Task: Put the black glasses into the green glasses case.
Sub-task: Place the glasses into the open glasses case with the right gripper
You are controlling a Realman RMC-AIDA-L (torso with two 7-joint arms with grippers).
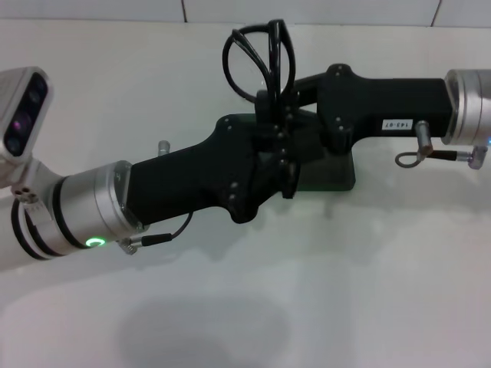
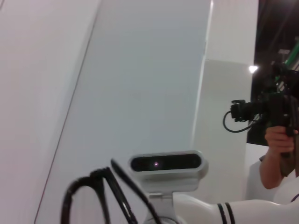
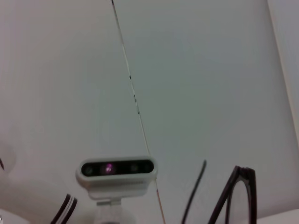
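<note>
Jaws first: you cannot tell how either pair stands, since both grippers meet in one black mass at mid-table. Your left gripper (image 1: 280, 165) and right gripper (image 1: 285, 115) sit tip to tip there, and the glasses (image 1: 261, 61) rise upright from that junction, lenses above the fingers; which gripper holds them you cannot tell. Under both, the case (image 1: 334, 175) lies on the white table (image 1: 245, 307), mostly hidden.

- A small white label (image 1: 398, 124) on the black body of the right arm carries dark characters, seen upside down in the head view; they look like "143-07", though the digits are not certain.
- No other text is readable.
</note>
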